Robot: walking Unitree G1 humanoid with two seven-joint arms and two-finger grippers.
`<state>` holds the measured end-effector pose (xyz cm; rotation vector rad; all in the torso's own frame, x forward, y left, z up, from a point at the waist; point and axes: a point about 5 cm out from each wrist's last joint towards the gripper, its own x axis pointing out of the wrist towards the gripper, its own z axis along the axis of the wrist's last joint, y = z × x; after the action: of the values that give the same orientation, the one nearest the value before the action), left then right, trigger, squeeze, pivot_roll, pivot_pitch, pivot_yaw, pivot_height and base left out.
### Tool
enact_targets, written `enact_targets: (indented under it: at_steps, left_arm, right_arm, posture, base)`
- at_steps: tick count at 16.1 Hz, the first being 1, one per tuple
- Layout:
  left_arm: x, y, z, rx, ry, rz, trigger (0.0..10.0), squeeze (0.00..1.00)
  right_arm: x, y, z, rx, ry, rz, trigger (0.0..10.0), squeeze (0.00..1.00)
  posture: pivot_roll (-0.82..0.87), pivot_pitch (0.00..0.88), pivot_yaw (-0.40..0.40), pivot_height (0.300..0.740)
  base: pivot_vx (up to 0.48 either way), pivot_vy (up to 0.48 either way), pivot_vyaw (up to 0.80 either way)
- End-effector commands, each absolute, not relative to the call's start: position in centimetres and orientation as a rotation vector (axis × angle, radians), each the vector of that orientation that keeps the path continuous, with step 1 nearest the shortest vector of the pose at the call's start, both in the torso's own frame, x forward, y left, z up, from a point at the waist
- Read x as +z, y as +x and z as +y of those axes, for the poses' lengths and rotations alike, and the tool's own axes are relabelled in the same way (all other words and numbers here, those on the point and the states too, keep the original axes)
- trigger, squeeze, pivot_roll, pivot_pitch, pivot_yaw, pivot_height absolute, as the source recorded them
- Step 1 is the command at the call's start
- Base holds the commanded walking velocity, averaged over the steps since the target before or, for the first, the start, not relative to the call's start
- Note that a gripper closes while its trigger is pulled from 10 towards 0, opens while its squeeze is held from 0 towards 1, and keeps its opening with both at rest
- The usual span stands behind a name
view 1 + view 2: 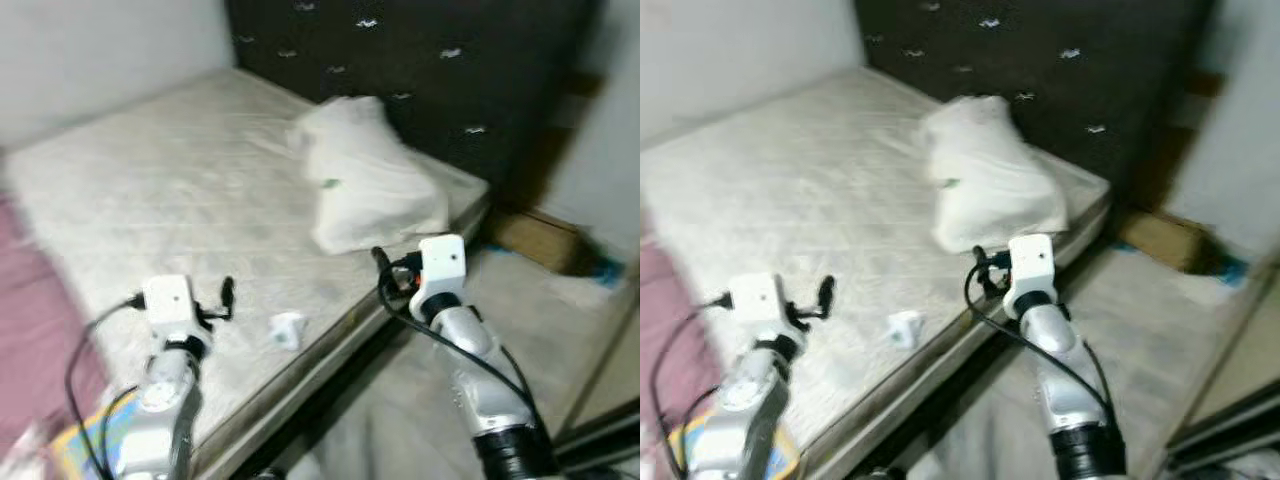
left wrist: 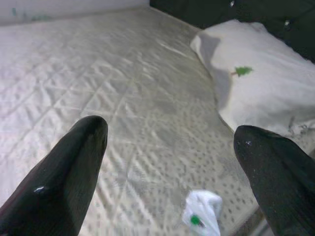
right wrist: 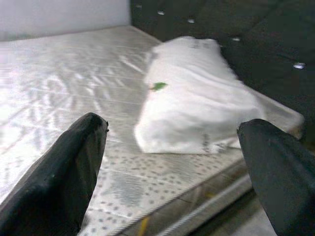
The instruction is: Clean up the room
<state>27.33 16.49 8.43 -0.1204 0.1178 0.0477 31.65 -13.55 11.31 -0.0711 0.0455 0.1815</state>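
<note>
A small crumpled white item with a green mark lies on the bare mattress near its front edge. My left gripper hovers open just left of it, and in the left wrist view the item sits low between the fingers. A white pillow with a small green print rests against the headboard end. Beside the bed's edge, just below the pillow, my right gripper stands open and empty, facing the pillow.
A dark tufted headboard backs the bed. A pink blanket lies at the left, with a colourful flat thing below it. A cardboard box sits on the floor right of the bed. The views are blurred.
</note>
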Motion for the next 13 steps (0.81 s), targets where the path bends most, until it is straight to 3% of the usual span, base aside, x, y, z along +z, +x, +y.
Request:
enact_targets:
  at_steps: [1,13]
  left_arm:
    - [8.48,27.29,16.84,0.046,-0.101,0.118,10.0,0.00]
    - [8.63,27.72,16.95,0.057,-0.103,0.105,10.0,0.00]
  right_arm:
    - [11.56,31.79,-13.58,0.176,-0.065,0.037,10.0,0.00]
    - [12.09,32.01,-12.83,0.213,-0.037,0.004,10.0,0.00]
  posture:
    - [0.06,0.099,-0.006,0.740]
    - [0.07,0.085,-0.007,0.740]
  base:
    - [0.000,0.000,0.79]
    - [0.000,0.000,0.79]
